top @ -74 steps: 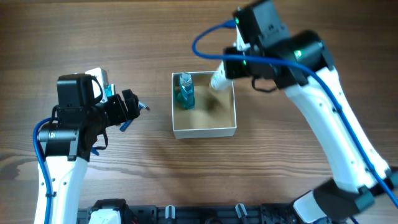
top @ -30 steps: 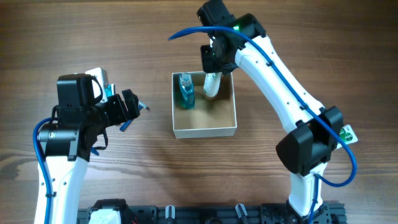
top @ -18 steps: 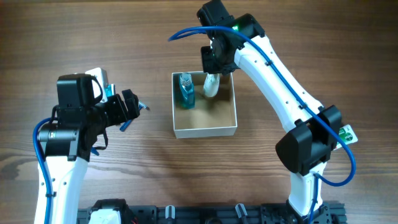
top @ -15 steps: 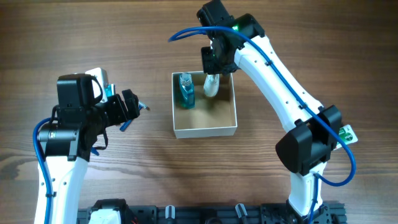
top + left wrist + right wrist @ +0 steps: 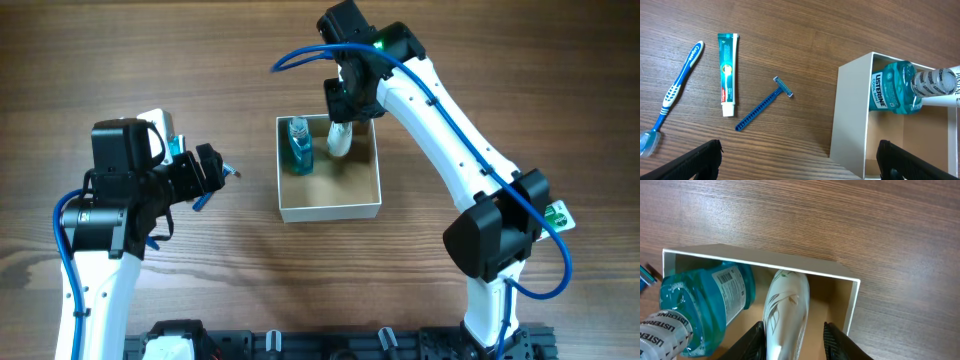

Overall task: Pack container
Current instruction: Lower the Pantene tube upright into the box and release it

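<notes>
Going left to right on my setup: my left gripper (image 5: 212, 178) hovers over the wooden table (image 5: 450, 40) with its jaws spread wide and nothing between them. Its wrist camera looks down on a blue toothbrush (image 5: 677, 90), then a tube of toothpaste (image 5: 728, 74), then a blue razor (image 5: 764, 105), all lying flat on the wood and apart from each other.

The container (image 5: 330, 211) sits in the middle of the table, off to the right of that gripper and not touching it. Its white wall (image 5: 850, 110) is right of the razor in the left wrist view.

Inside, a teal mouthwash bottle (image 5: 299, 148) is tucked into the far left corner. Just beside it on the right, a white bottle (image 5: 340, 137) leans against the far wall.

My right gripper (image 5: 340, 105) is right over that far edge of the container. In its wrist view the jaws straddle the white bottle (image 5: 787, 307) loosely. There's a visible gap on one side, so it isn't squeezing it. The rest of the tan floor to the right is bare.
</notes>
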Controlling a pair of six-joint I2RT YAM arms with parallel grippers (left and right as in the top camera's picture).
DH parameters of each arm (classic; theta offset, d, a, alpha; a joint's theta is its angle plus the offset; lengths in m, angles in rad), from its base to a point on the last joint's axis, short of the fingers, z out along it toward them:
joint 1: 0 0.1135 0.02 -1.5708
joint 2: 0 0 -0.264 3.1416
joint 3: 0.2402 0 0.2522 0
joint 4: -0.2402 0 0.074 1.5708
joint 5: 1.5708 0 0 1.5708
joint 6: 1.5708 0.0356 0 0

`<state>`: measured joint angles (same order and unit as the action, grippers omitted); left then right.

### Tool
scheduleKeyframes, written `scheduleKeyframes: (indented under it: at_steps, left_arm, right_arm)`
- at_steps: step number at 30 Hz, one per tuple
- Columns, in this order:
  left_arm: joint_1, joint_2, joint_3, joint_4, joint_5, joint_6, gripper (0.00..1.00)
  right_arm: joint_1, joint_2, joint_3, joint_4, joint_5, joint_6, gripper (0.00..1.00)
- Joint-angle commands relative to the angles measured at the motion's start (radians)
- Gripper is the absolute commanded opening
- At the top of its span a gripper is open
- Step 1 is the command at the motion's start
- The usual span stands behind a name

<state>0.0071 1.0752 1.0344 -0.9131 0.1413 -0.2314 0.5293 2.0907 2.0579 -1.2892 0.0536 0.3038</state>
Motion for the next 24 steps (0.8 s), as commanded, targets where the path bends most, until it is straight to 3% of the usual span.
scheduleKeyframes:
  at_steps: [1,11,17,18,21,24]
  left_arm:
    - [-0.005,0.001,0.02,0.003,0.033,-0.013,1.0]
    - [-0.005,0.001,0.02,0.003,0.034,-0.013,1.0]
    - [-0.005,0.001,0.02,0.003,0.033,-0.013,1.0]
    - [-0.005,0.001,0.02,0.002,0.034,-0.013,1.0]
    - [-0.005,0.001,0.02,0.002,0.034,-0.013,1.0]
    - [-0.005,0.001,0.02,0.003,0.034,-0.013,1.0]
  right_arm:
    - [0.001,-0.024,0.05,0.012,0.018,-0.078,0.38]
    - [-0.001,-0.222,0.072,0.104,0.04,-0.132,0.39]
    - [-0.079,-0.387,0.072,0.035,0.307,0.308,0.42]
    - [-0.111,-0.417,0.072,0.003,0.313,0.372,0.47]
    - [-0.247,-0.488,0.072,-0.112,0.3,0.517,0.73]
    - [-0.414,-0.521,0.071,-0.213,0.24,0.534,0.88]
